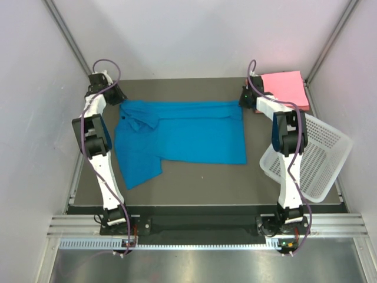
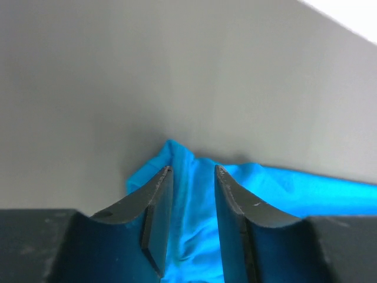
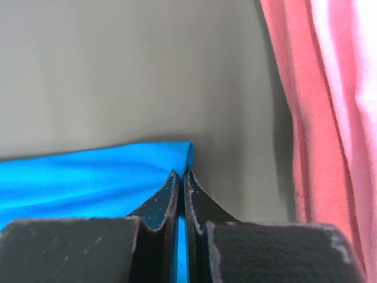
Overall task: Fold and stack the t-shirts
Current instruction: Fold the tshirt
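Both jaws sit on far corners of the blue t-shirt (image 1: 182, 132), spread on the table (image 1: 200, 186): right gripper (image 3: 182, 172) clamped on its corner, left gripper (image 2: 191, 171) parted around bunched cloth, likely for folding. Pink t-shirts (image 1: 285, 88) wait far right.

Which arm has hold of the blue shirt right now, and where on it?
The right gripper is shut on the blue t-shirt at its far right corner. The left gripper straddles bunched cloth at the far left corner, jaws apart.

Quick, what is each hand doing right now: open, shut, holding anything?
Left hand: partly open, with a bunch of the blue shirt between its fingers.
Right hand: shut on the blue shirt's far right corner, beside the pink shirts.
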`<move>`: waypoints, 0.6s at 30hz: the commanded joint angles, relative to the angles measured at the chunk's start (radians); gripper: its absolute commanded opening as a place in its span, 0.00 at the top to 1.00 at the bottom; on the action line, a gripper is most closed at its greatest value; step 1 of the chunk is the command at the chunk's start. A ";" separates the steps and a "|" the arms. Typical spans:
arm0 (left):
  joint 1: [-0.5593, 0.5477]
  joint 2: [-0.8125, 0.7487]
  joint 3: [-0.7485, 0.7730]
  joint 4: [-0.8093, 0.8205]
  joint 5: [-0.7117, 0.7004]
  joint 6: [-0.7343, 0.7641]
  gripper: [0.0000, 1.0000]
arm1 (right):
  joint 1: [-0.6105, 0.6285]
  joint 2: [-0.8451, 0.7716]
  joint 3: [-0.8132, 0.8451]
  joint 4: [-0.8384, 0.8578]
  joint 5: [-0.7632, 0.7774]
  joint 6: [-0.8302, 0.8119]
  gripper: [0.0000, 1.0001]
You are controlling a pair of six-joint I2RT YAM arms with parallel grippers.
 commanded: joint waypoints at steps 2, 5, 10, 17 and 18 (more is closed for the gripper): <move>-0.018 0.025 0.040 -0.035 -0.040 0.054 0.73 | -0.037 -0.067 -0.016 0.014 0.058 -0.003 1.00; -0.011 0.025 0.046 -0.038 -0.089 -0.002 1.00 | -0.045 -0.067 -0.019 0.010 0.075 0.000 1.00; 0.029 0.015 0.043 0.000 -0.086 -0.181 1.00 | -0.057 -0.082 -0.046 0.021 0.090 0.020 1.00; 0.018 -0.091 -0.006 0.003 -0.034 -0.151 0.59 | -0.054 -0.096 -0.032 0.040 -0.034 0.008 0.95; 0.015 -0.146 -0.057 0.003 -0.067 -0.138 0.58 | -0.052 -0.105 -0.034 0.037 -0.034 0.012 0.85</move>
